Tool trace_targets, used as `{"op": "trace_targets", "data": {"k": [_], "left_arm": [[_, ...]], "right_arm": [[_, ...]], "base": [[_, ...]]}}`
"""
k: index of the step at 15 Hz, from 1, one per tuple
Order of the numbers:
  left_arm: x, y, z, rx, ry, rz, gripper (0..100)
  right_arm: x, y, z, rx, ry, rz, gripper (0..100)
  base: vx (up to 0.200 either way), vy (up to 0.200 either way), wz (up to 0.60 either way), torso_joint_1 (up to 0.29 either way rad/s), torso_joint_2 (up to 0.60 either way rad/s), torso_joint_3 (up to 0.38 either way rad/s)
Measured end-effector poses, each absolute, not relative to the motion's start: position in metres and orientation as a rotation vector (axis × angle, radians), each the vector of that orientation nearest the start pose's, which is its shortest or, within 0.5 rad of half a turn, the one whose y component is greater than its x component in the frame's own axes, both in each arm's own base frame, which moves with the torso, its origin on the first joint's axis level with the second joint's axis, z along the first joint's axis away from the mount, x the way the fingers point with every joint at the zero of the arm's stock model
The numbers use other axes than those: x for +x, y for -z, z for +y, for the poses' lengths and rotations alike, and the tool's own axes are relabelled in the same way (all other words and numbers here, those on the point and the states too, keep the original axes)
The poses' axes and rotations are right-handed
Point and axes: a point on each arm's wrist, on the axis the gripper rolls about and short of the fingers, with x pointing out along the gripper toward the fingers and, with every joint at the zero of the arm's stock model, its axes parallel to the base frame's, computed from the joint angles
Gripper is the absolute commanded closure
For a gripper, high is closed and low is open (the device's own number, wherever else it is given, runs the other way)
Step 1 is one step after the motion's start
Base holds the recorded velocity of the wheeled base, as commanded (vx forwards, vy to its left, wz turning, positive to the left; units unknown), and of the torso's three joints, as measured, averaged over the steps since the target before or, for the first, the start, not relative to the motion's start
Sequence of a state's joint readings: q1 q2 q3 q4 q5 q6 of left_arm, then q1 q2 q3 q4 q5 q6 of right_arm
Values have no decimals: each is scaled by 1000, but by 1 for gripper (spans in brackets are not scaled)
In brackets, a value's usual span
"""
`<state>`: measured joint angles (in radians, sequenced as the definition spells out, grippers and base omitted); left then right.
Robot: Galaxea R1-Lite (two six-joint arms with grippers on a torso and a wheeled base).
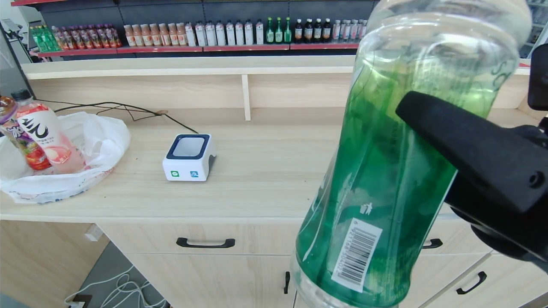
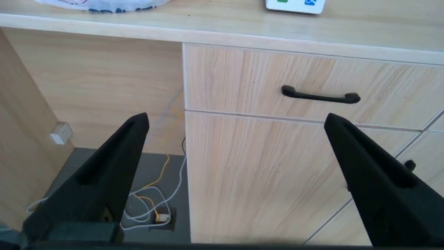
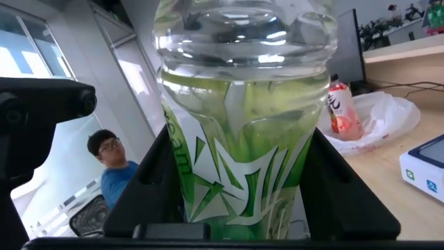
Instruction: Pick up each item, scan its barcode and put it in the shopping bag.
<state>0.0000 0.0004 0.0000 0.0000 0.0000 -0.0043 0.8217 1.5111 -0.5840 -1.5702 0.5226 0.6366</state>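
A clear bottle with a green label (image 1: pixel 385 171) hangs in the air close to the head camera, over the counter's front right. Its barcode (image 1: pixel 356 254) faces the camera, near the bottle's lower end. My right gripper (image 1: pixel 428 124) is shut on this bottle (image 3: pixel 243 139), one finger on each side (image 3: pixel 243 208). The white scanner (image 1: pixel 188 157) stands on the counter (image 1: pixel 265 171), left of the bottle. A white shopping bag (image 1: pixel 102 141) lies at the far left with a pink bottle (image 1: pixel 47 132) and a purple-red bottle (image 1: pixel 21 141) in it. My left gripper (image 2: pixel 236 139) is open, low before the drawers.
A black cable (image 1: pixel 128 109) runs along the counter behind the bag and scanner. Drawers with black handles (image 1: pixel 205 244) sit under the counter. A raised wooden ledge (image 1: pixel 188 70) backs the counter, with shelves of bottles (image 1: pixel 214 32) beyond.
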Motion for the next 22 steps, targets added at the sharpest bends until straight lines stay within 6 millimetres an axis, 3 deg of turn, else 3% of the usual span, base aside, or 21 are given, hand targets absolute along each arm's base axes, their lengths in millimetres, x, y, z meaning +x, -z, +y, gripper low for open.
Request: {"op": "trace_targets", "data": {"k": [8,22], "left_arm": [[-23,-75,0,-4,0,0,0],[-23,-75,0,-4,0,0,0]], "right_arm": [[151,-276,173,620,-1465,-306,100],[152,-274,173,614,-1463,-300,100]], "base": [[0,0,0,0,0,0],[0,0,0,0,0,0]]}}
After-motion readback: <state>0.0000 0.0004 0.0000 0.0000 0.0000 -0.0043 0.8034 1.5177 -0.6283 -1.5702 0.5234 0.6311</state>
